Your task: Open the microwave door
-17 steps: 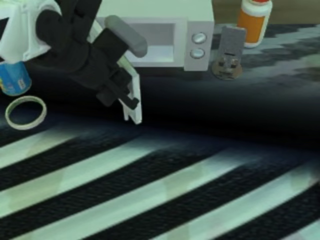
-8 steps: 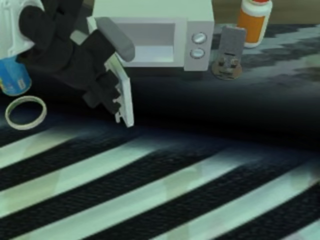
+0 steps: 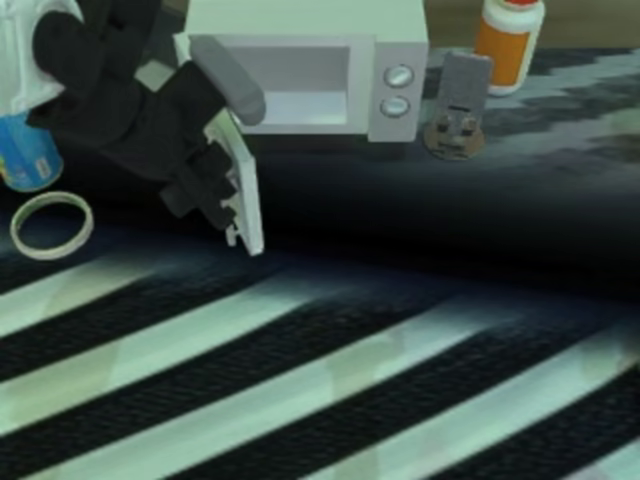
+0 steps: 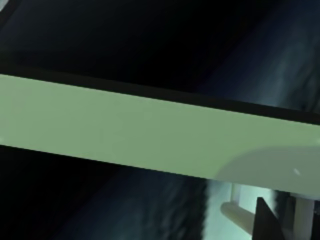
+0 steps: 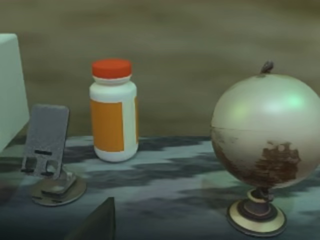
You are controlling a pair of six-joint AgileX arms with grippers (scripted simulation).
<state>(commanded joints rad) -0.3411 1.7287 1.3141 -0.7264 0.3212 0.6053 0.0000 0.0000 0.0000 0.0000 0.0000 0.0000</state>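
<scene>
Striped black-and-pale cloth covers the worktop (image 3: pixel 400 380), and the microwave (image 3: pixel 310 60) sits at its far edge, left of centre. I have my left gripper (image 3: pixel 228 205) clamped on the free edge of the microwave door (image 3: pixel 245 195), which stands swung well out toward the near left, cavity exposed. I judge the opening step nearly done; next I'd carry the arc slightly wider, then release. Right gripper is just visible in its own wrist view

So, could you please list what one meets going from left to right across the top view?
Blue can → white ring → left gripper on the swung-out microwave door → microwave, cavity open → its two knobs → phone stand → orange bottle.
</scene>
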